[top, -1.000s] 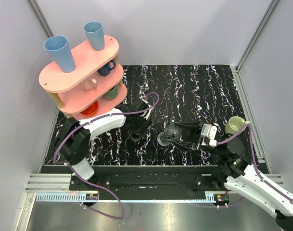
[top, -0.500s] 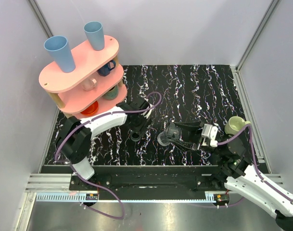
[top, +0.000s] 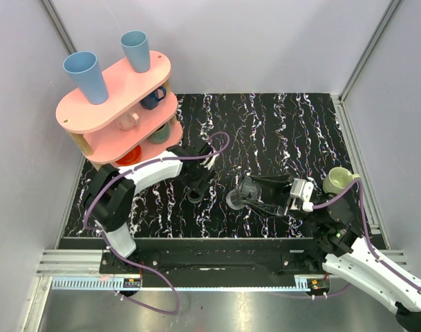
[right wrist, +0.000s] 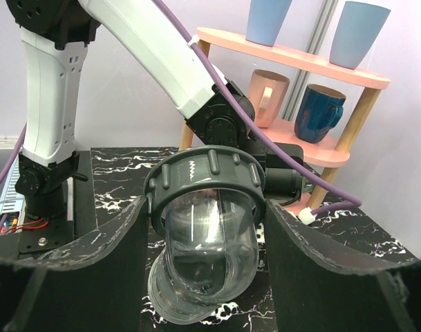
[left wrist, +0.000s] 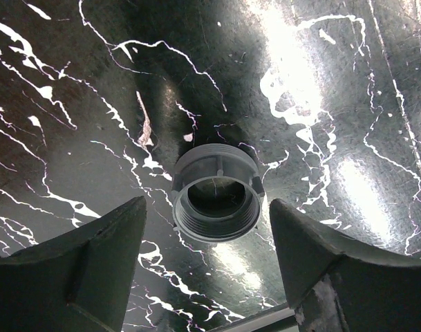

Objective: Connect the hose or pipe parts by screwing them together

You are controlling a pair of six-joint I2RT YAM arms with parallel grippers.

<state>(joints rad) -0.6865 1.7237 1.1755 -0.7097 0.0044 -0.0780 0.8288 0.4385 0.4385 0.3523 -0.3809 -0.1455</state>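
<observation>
A short dark grey threaded fitting (left wrist: 215, 160) lies on the black marbled table (top: 279, 131), its open threaded mouth facing my left wrist camera. My left gripper (left wrist: 207, 202) hovers just above it, open, with a finger on each side and nothing touching. From above, this fitting (top: 195, 196) sits just in front of the left gripper (top: 199, 181). My right gripper (right wrist: 207, 207) is shut on the other part, a clear elbow pipe (right wrist: 210, 242) with a dark grey ribbed nut (right wrist: 203, 173), held off the table a little right of the fitting (top: 236, 199).
A pink three-tier rack (top: 117, 90) with blue cups on top and mugs on its shelves stands at the back left, close behind the left arm. A cream mug (top: 338, 180) sits near the table's right edge. Purple cables loop over both arms.
My left gripper has barely moved above the grey fitting on the table. The right gripper and its elbow pipe have stayed still.
</observation>
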